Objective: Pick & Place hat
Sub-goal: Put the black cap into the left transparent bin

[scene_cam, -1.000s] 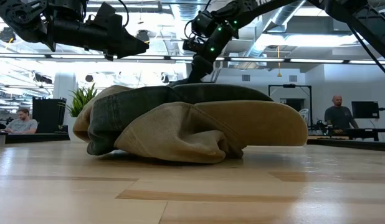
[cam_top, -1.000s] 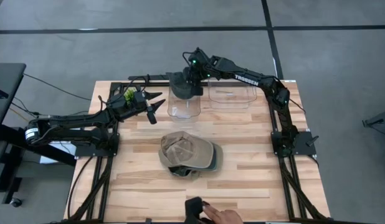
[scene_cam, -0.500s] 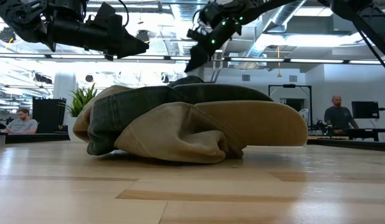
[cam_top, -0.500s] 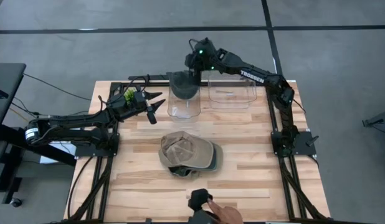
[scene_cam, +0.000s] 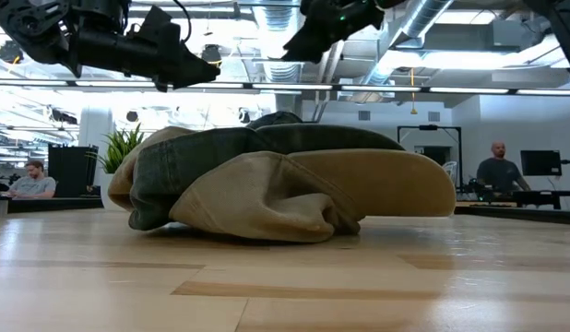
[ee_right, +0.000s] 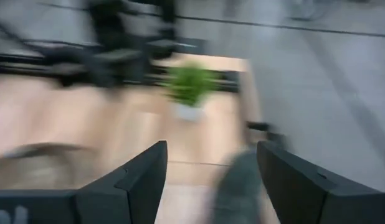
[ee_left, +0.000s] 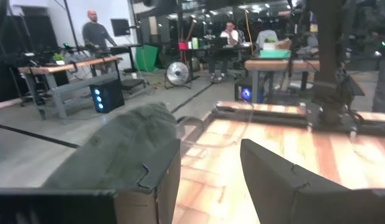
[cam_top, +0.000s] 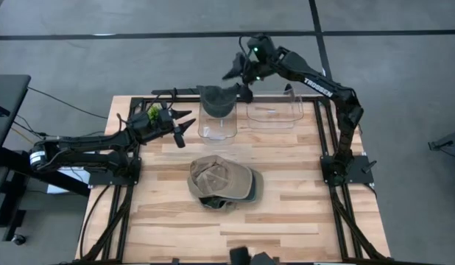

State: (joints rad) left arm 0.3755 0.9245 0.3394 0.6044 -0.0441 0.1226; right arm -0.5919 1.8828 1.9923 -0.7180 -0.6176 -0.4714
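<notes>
A pile of hats lies on the table's middle: a tan cap (cam_top: pixel 219 177) rests on grey-green ones (scene_cam: pixel 197 166), its brim (scene_cam: pixel 386 184) pointing right in the low view. A dark grey hat (cam_top: pixel 216 98) sits in the top of a clear bin (cam_top: pixel 219 129) at the far edge. My right gripper (cam_top: pixel 238 81) hangs open, high above and just right of that hat, holding nothing (ee_right: pixel 211 168). My left gripper (cam_top: pixel 185 126) stands open and level, left of the bin, with the dark hat (ee_left: pixel 127 146) ahead of its fingers.
A second clear bin (cam_top: pixel 274 114) stands to the right of the first. A small green plant (cam_top: pixel 152 112) sits at the far left by my left arm. Black frame rails (cam_top: pixel 128 213) run along the table's sides. Bare wood lies in front of the hat pile.
My right gripper has risen from the dark hat in the bin and swung toward the far right, turning as it went; the hat stays in the bin. A person's hand at the table's near edge has drawn back out of view.
</notes>
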